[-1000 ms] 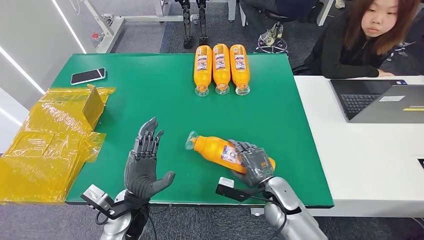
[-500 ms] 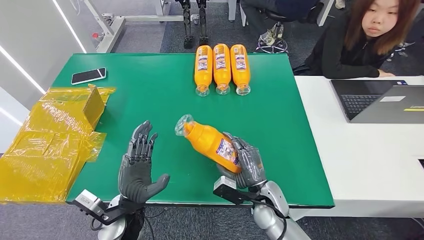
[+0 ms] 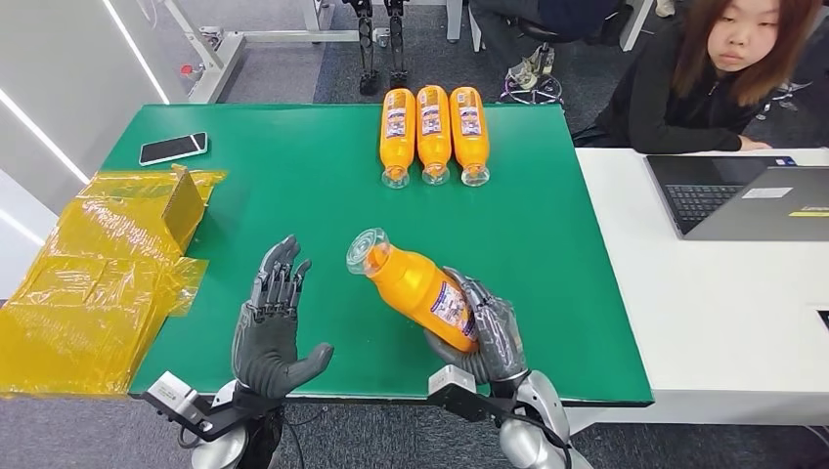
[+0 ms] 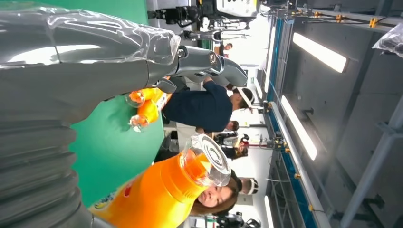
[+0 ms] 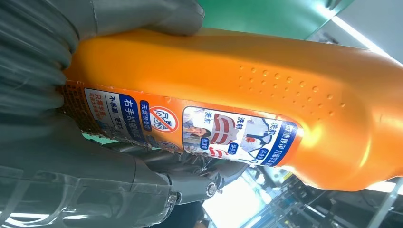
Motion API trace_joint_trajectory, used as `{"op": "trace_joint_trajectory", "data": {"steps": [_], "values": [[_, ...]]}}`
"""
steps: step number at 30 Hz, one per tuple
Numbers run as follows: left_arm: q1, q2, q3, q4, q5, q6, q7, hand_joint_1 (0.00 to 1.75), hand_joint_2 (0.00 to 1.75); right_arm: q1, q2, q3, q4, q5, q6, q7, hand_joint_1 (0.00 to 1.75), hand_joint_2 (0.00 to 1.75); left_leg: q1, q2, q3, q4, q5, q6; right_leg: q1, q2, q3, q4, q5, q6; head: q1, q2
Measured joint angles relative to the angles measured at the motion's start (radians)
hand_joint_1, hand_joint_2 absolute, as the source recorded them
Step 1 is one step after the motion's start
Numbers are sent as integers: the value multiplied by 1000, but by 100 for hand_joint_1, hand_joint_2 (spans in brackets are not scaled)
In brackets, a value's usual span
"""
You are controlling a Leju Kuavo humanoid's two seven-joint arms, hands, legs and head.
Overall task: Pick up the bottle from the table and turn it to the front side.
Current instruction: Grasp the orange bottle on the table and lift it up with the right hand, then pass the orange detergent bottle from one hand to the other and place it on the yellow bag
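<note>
The right hand (image 3: 484,327) is gripping the orange bottle (image 3: 420,288) around its lower body, holding it tilted above the green table (image 3: 323,186) with its cap end angling away toward the left hand (image 3: 274,327), probably to free it for turning. That hand is waiting open, fingers spread, holding nothing. The right hand's fingers are partly covering the label, but it can be seen facing up.

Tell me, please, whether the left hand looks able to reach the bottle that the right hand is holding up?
Probably yes: the left hand is open beside the bottle, with bare green table between them and nothing in the way.
</note>
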Motion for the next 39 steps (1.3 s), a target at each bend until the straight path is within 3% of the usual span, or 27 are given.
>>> {"op": "trace_joint_trajectory", "data": {"steps": [9, 23, 32, 39], "values": [[-10, 0, 0, -4, 20, -19, 0, 0, 175, 1, 49, 73, 20, -17, 1, -33, 175, 175, 0, 0, 0, 0, 0, 0, 0, 0, 0, 0, 0, 0, 0, 0], [-19, 0, 0, -4, 49, -43, 1, 0, 175, 0, 72, 104, 38, -25, 12, -35, 175, 175, 0, 0, 0, 0, 0, 0, 0, 0, 0, 0, 0, 0, 0, 0], [-52, 0, -5, -1, 170, -127, 22, 0, 175, 0, 134, 158, 122, -81, 42, -77, 175, 175, 0, 0, 0, 0, 0, 0, 0, 0, 0, 0, 0, 0, 0, 0], [-65, 1, -6, -1, 200, -129, 35, 0, 175, -14, 178, 185, 194, -118, 51, -110, 175, 175, 0, 0, 0, 0, 0, 0, 0, 0, 0, 0, 0, 0, 0, 0]]}}
